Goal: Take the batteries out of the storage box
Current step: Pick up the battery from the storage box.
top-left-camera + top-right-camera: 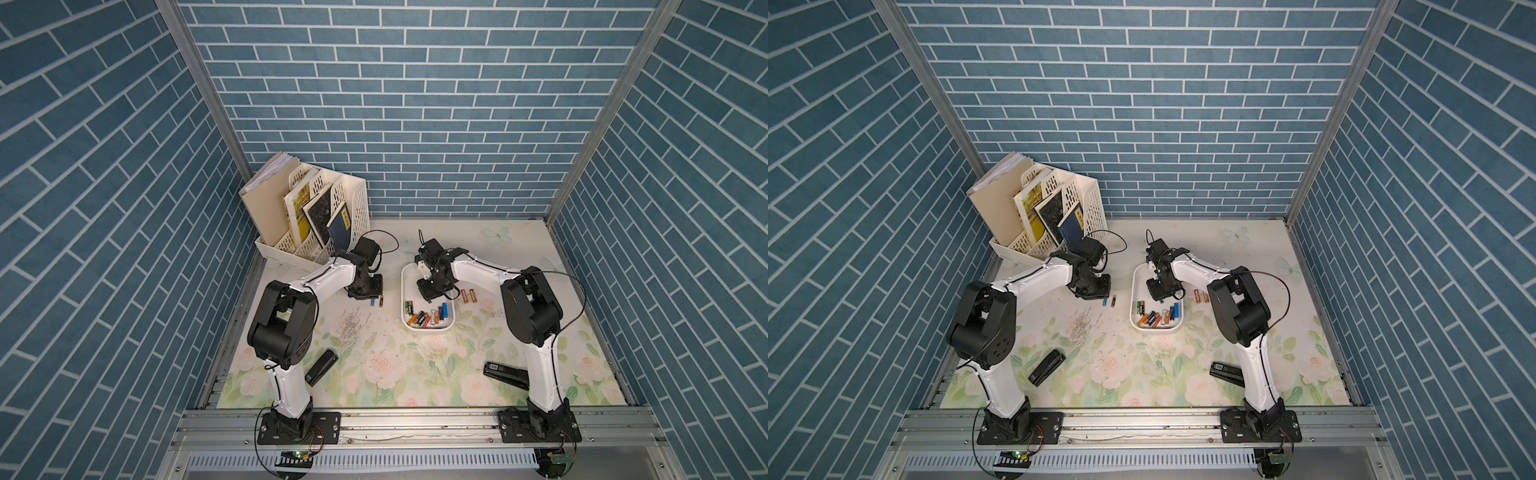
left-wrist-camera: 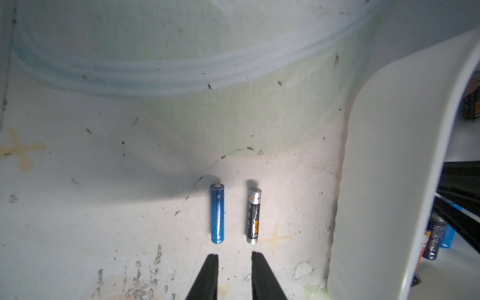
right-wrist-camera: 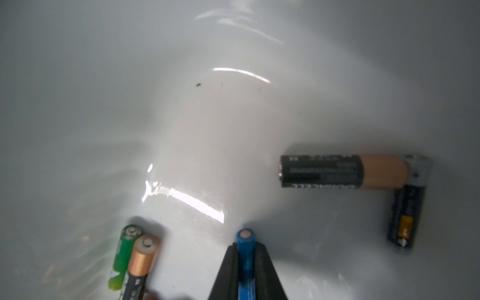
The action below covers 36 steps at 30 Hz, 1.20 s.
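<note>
Right gripper jaws clamp a blue battery lengthwise, cap pointing outward.

readable text: none | batteries: wrapper print blurred | books: cover print too small

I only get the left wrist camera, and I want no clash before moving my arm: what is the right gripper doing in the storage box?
Observer: The right gripper is shut on a blue battery inside the storage box.
Operator: Is anything out on the far side of the box from me?
Observer: Yes, two orange-copper batteries lie side by side on the table, just outside the box wall on the right arm's side.
Operator: And how much is inside?
Observer: A loose cluster of batteries lies at the box's end nearest the arm bases.
</note>
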Tool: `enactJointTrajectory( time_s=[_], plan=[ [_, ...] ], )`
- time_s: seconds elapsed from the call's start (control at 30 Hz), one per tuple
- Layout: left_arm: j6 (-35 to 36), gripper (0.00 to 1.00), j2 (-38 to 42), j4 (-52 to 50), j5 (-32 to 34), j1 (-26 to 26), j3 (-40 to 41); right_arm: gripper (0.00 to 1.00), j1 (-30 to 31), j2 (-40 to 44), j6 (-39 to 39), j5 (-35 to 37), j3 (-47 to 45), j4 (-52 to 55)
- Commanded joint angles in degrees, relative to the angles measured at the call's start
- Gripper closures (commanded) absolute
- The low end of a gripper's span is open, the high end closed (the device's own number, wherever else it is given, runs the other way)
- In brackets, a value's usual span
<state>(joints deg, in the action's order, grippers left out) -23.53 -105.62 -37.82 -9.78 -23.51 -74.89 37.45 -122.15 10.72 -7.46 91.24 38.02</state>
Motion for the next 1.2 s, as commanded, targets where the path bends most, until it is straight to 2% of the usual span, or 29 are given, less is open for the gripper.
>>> enactJointTrajectory(
  time_s=[0.0,0.33,0.67,0.93,1.17],
  plan=[
    [0.14,0.72,0.78,-0.50,-0.24,0.00,0.26,0.86,-0.01,1.71,1.41,-2.07,2.03,0.55],
    [0.13,0.72,0.71,-0.23,-0.50,0.04,0.84,0.87,-1.55,5.90,1.32,-2.11,4.62,2.49],
    [0.09,0.72,0.77,-0.33,-0.51,0.07,0.93,0.86,-7.98,12.35,-0.30,-2.59,4.44,6.16],
    [0.11,0.72,0.68,-0.50,-0.59,0.00,0.63,0.86,-16.19,18.66,-2.30,-3.02,-1.39,6.36],
    [0.11,0.72,0.45,-0.50,-0.68,0.00,0.54,0.87,-22.31,20.98,-3.46,-2.80,-11.27,3.40]
  ],
)
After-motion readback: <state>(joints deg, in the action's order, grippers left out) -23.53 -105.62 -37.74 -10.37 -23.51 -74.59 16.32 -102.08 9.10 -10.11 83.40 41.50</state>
